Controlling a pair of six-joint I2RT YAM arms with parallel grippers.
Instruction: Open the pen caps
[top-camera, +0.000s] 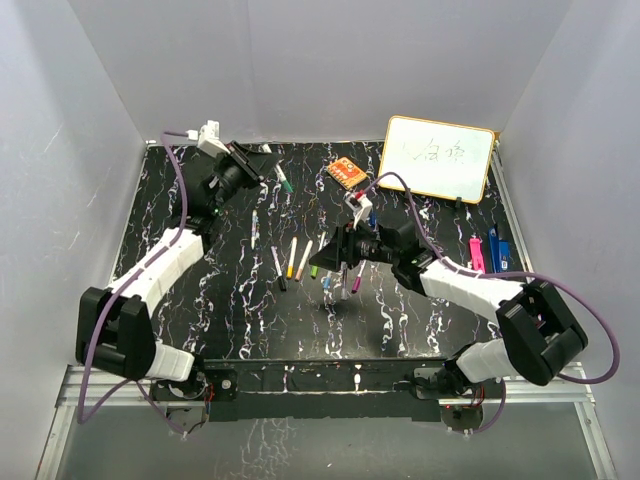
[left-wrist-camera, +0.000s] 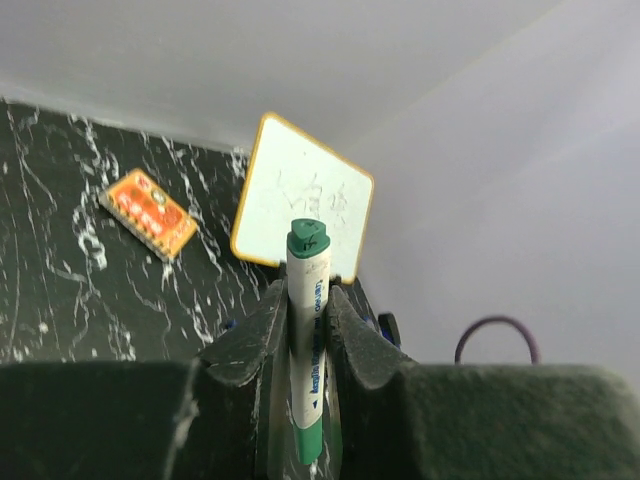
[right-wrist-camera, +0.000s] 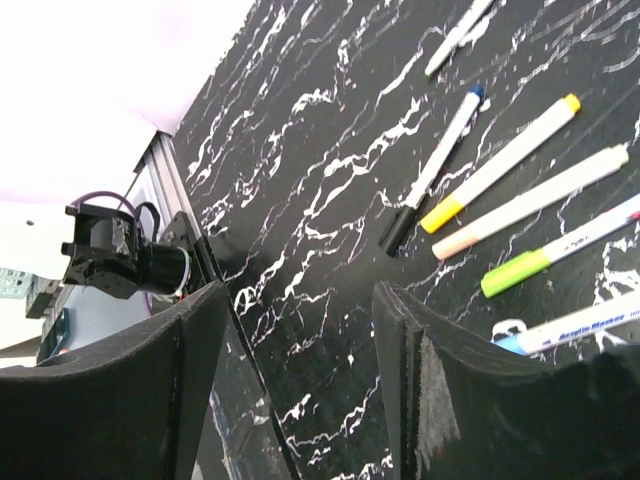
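Note:
My left gripper (left-wrist-camera: 307, 300) is shut on a white marker (left-wrist-camera: 308, 340) that is green at both ends and stands upright between the jaws. In the top view that left gripper (top-camera: 268, 172) is raised at the back left, with the green marker (top-camera: 284, 181) sticking out. My right gripper (right-wrist-camera: 300, 310) is open with nothing between its fingers, above the marbled table. Just beyond it lie capped markers in a row: black cap (right-wrist-camera: 400, 228), yellow cap (right-wrist-camera: 445, 213), pale orange cap (right-wrist-camera: 465, 240), green cap (right-wrist-camera: 515, 272) and light blue cap (right-wrist-camera: 512, 341). From above, the right gripper (top-camera: 333, 258) hovers beside this row (top-camera: 298, 260).
A small whiteboard (top-camera: 438, 158) leans at the back right, with an orange spiral notebook (top-camera: 347, 172) left of it. Pink and blue clips (top-camera: 485, 250) lie at the right edge. A purple-tipped marker (top-camera: 357, 272) is next to the right gripper. White walls enclose the black table (top-camera: 200, 290).

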